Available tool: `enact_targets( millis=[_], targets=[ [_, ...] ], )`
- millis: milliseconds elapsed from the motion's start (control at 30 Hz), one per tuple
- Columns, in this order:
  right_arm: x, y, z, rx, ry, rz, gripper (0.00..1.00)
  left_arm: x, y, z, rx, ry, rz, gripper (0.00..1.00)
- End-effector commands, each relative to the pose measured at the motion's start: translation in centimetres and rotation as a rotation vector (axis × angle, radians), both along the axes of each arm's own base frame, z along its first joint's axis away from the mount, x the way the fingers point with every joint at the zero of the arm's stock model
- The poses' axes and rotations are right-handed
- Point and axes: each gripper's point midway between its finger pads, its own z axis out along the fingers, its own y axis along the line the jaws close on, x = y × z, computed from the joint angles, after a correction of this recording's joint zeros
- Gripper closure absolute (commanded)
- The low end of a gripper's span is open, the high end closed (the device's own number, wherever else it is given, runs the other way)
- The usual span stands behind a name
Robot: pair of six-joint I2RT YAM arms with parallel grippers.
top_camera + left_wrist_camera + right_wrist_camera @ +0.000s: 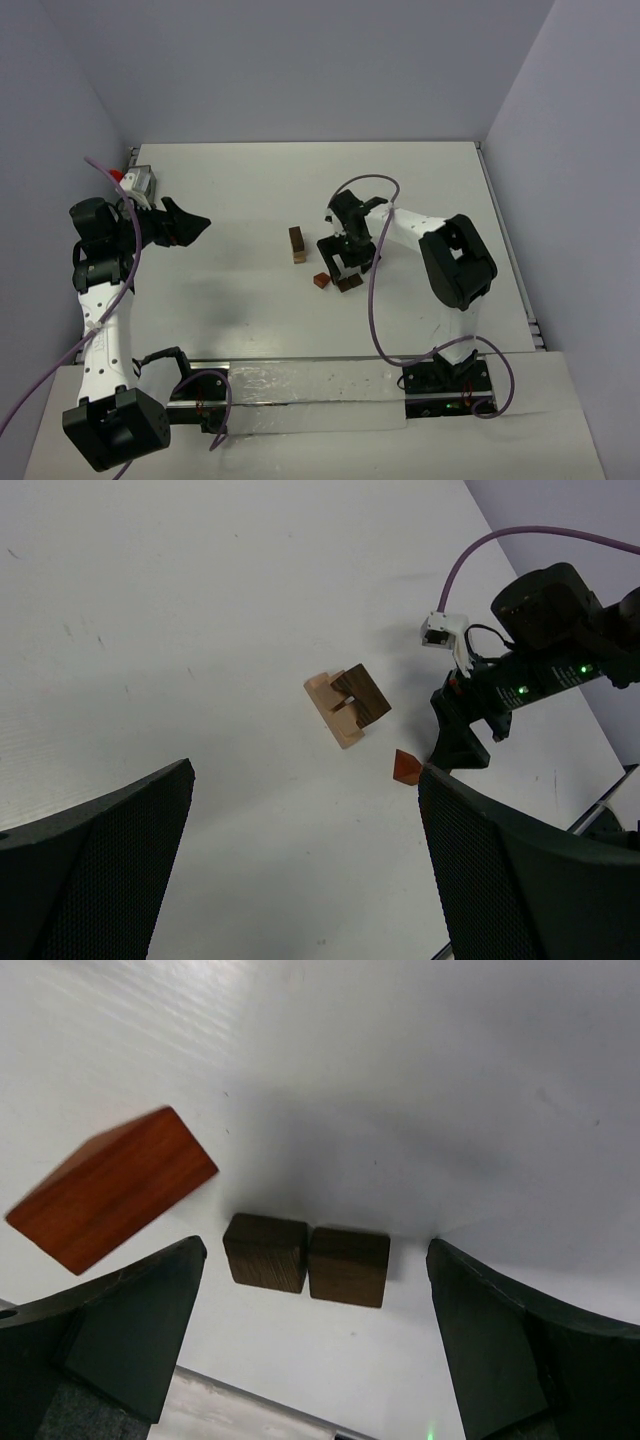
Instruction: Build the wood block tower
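Note:
The wood block tower (297, 244) is a short stack near the table's middle, a dark brown block on a tan one (345, 708). A reddish-brown block (321, 281) lies just to its front right, also seen in the left wrist view (405, 767) and the right wrist view (110, 1188). Two dark brown cubes (265, 1251) (349, 1266) sit side by side on the table. My right gripper (347, 266) hangs open just above them, one finger on each side, touching neither (315, 1335). My left gripper (198, 224) is open and empty at the far left (310, 870).
A greyish see-through box (138, 181) stands at the back left corner, behind the left arm. Purple cables (372, 290) loop over both arms. The table's right edge (510, 250) meets the wall, and a metal rail (300, 385) runs along the near edge.

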Motion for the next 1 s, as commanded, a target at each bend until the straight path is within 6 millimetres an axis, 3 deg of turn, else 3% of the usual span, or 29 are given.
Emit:
enact_targets(
  millis=[0, 333, 667, 967],
  targets=[
    [-1.5, -1.6, -0.7, -0.144, -0.040, -0.057, 0.00, 0.2, -0.1, 1.3, -0.001, -0.060, -0.013, 0.01],
    [-1.2, -2.2, -1.1, -0.232, -0.121, -0.114, 0.00, 0.1, 0.0, 1.5, 0.008, -0.061, -0.008, 0.01],
    [-0.9, -1.4, -1.1, -0.202, -0.118, -0.139, 0.02, 0.1, 0.0, 1.4, 0.009, -0.059, -0.010, 0.01],
    [-1.1, -1.1, -0.6, -0.175, -0.115, -0.127, 0.16, 0.2, 0.0, 1.2, 0.010, -0.057, -0.012, 0.01]
  ],
)
